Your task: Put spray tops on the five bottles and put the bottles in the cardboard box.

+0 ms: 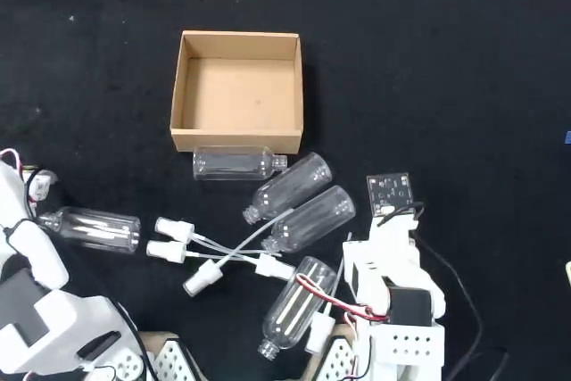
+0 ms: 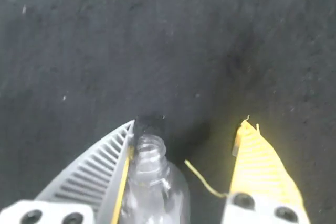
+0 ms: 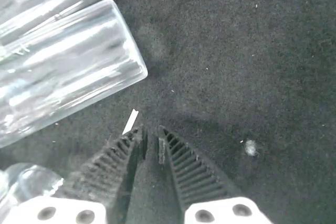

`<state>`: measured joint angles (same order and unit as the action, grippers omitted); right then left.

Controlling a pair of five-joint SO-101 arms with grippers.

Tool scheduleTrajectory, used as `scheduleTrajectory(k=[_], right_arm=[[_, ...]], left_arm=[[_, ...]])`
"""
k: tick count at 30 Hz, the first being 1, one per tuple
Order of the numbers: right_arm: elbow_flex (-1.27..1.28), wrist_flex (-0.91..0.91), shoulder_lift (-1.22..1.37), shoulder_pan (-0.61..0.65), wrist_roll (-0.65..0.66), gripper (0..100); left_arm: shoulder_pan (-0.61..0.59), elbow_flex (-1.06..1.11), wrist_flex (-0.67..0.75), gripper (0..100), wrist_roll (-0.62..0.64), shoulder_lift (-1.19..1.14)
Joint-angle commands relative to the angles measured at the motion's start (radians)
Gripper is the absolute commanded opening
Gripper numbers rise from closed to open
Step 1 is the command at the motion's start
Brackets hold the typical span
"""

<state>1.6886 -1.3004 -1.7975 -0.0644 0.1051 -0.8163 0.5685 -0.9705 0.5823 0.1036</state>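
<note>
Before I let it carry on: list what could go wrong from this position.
The open left pincer straddles a bottle whose neck sits off-centre, close by one finger; closing may shove or roll it rather than grip it. The spray tops lie with their tubes crossed in a tangle, so lifting one may drag others along.

The black table (image 1: 464,86) carries an open cardboard box (image 1: 236,141) at upper centre, five clear bottles (image 1: 234,164) lying below it, and white spray tops (image 1: 174,229) among them
</note>
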Motion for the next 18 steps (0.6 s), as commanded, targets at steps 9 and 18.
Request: scheduleTrajectory(k=[9,18], right_arm=[[-0.007,-0.005,-0.094,-0.015,0.008,1.1],[-0.007,-0.005,-0.094,-0.015,0.008,1.1]], left_arm=[[0.03,0.028,-0.351,29,-0.003,0.377],[0.028,0.438,-0.157,29,-0.002,0.795]])
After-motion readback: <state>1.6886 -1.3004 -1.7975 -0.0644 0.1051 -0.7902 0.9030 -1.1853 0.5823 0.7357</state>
